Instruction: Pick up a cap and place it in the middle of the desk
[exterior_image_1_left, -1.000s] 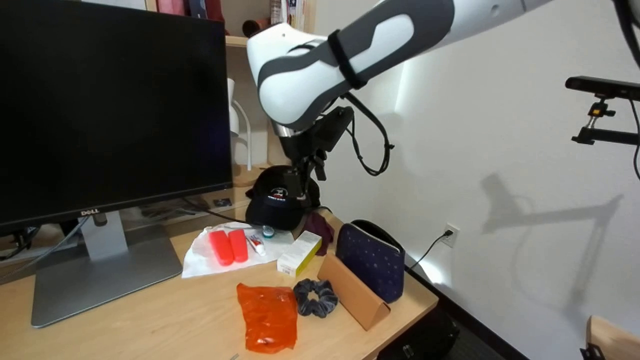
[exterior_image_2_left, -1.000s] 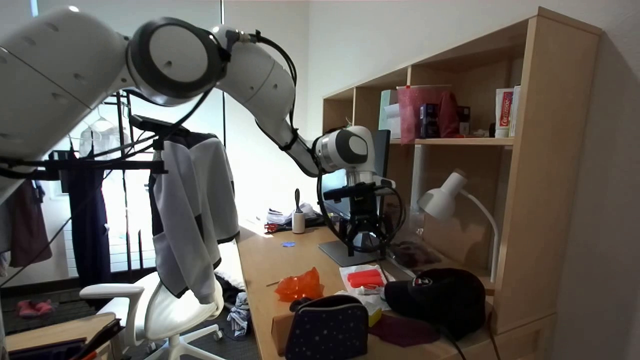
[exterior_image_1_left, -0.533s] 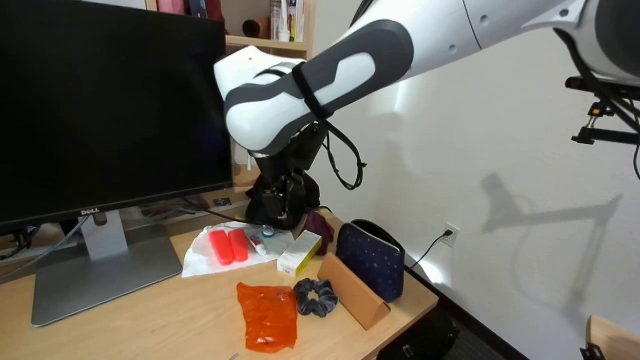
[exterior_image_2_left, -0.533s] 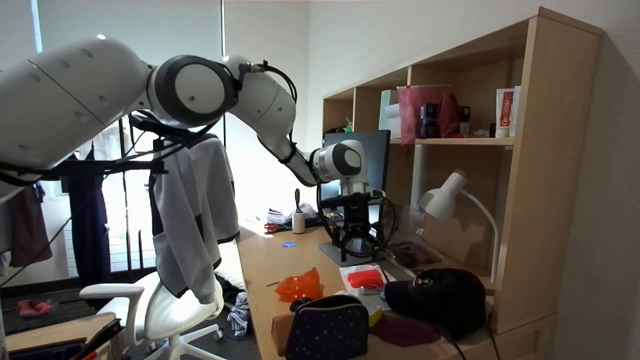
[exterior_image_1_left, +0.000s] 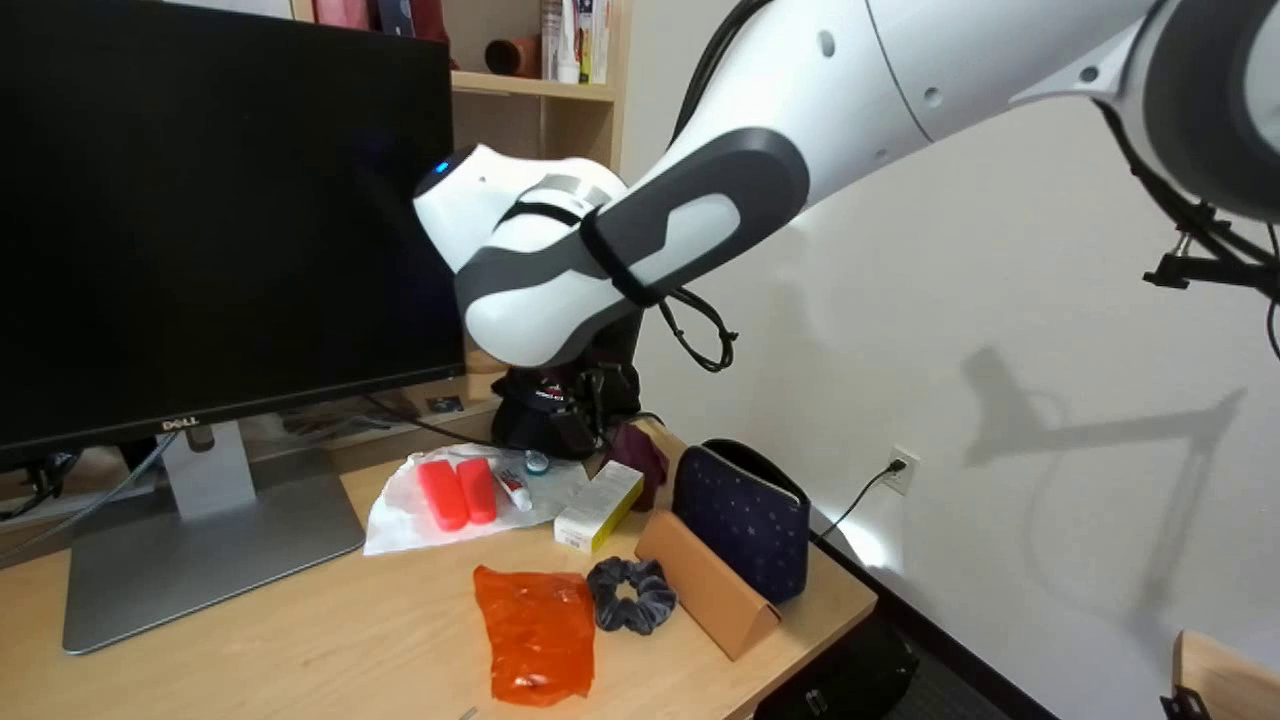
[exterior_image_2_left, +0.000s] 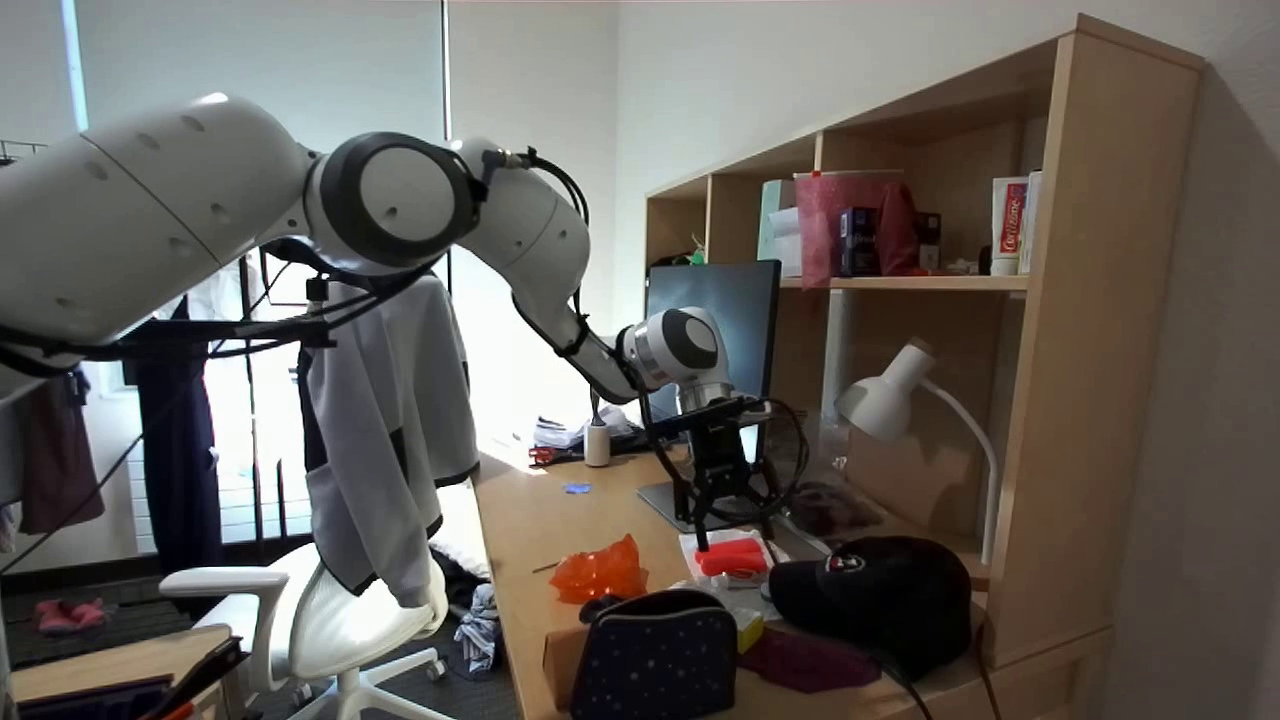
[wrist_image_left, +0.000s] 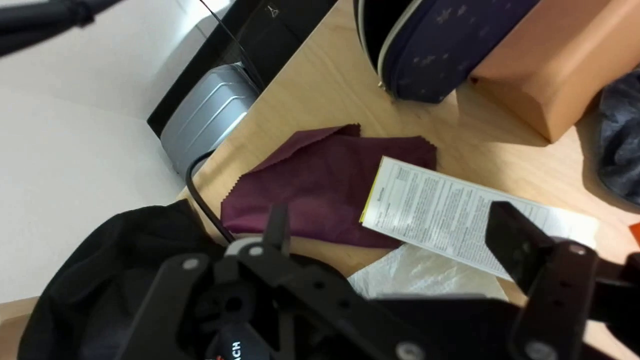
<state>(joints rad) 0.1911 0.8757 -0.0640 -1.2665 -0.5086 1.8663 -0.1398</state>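
Down came the gripper, two fingers wide apart, gripping nothing; in an exterior view one black cap sat far right on the desk, beyond two red objects!

Dell monitor, grey scrunchie; white lamp

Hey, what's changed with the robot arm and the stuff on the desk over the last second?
In both exterior views the arm has come down, bringing the gripper lower over the desk. Nothing was visibly taken hold of or let go; the gripper is open. The black cap, orange plastic and scrunchie stayed where they were.
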